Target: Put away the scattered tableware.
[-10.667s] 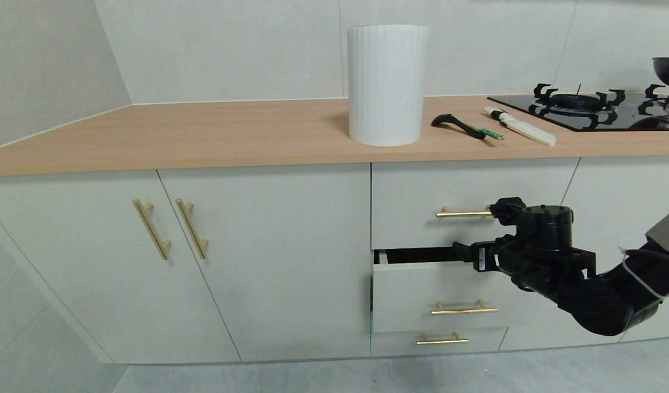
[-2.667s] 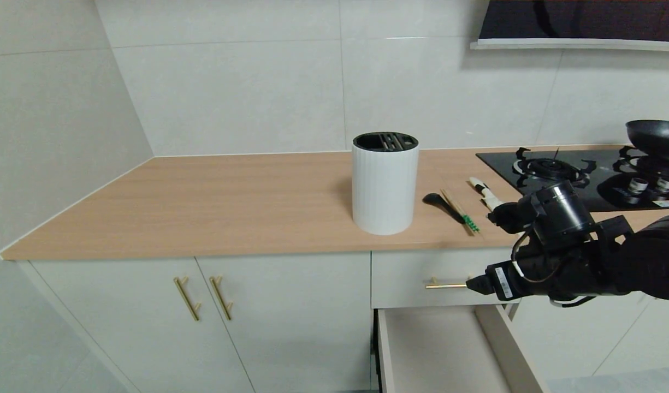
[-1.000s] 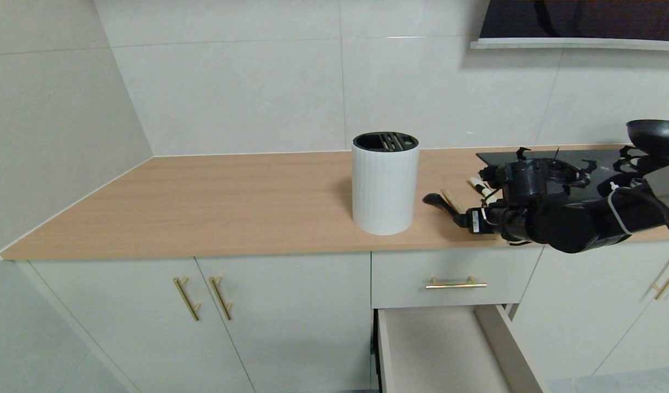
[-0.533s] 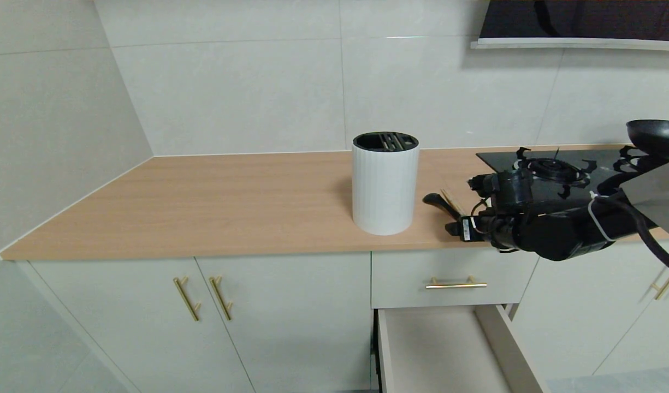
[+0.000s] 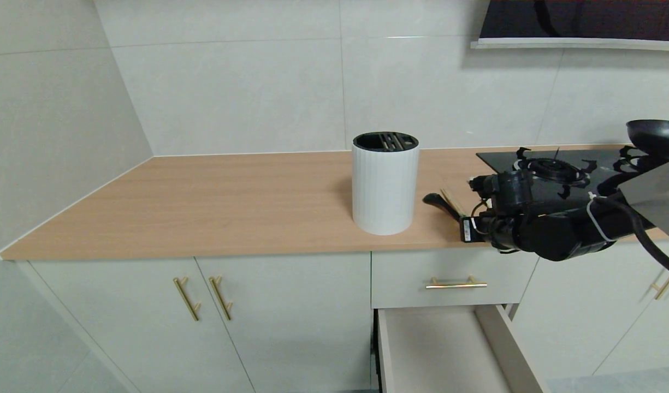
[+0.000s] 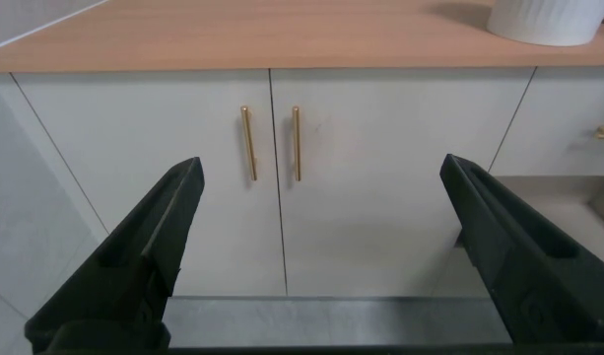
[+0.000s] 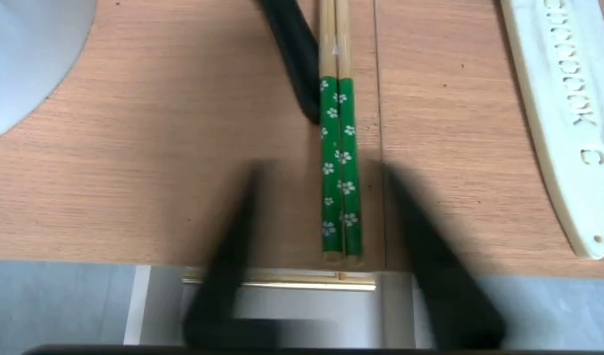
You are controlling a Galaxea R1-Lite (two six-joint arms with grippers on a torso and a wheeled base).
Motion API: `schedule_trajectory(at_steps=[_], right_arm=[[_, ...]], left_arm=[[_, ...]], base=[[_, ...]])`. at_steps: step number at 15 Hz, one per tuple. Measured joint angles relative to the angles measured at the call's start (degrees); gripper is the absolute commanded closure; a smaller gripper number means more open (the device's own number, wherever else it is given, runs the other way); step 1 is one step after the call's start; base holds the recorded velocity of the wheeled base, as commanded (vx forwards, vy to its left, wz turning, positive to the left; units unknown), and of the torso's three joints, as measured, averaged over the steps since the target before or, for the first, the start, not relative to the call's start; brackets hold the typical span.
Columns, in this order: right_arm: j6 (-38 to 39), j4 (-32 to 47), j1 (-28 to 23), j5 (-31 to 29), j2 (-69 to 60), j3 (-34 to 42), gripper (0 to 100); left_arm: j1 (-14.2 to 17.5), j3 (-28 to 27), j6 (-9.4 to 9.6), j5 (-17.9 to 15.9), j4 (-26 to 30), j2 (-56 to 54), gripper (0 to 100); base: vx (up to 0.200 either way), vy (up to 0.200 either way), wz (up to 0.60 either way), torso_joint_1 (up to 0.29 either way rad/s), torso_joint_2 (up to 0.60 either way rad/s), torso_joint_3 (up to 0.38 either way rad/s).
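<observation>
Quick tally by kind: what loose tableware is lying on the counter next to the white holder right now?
chopsticks: 2 (one pair, side by side)
black spoon: 1
white knife: 1
Total: 4 pieces

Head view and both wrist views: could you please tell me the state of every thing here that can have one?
Lower drawer: pulled open.
Top drawer: shut.
Cabinet doors: shut.
White holder: upright on the counter.
Chopsticks: lying flat, side by side.
Black spoon: lying flat.
White knife: lying flat.
Left gripper: open.
Right gripper: closing, one finger on each side of the chopsticks.
</observation>
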Motion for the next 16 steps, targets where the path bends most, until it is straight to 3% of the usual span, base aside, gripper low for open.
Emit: schedule_trajectory(at_steps=[10,16], right_arm=[[0.11,0.22,0.85,-0.11,-4.83,3.56,100],[3.15,5.52,11.84,-0.16,-26.79,19.76,100]], left_arm=[[-0.04,0.00,0.02,0.00,0.00,0.00,0],[0.00,0.00,0.00,0.02,0.00,0.00,0]], base=[[0.000,0.000,0.00,0.000,0.00,0.000],[0.000,0.000,0.00,0.000,0.00,0.000]])
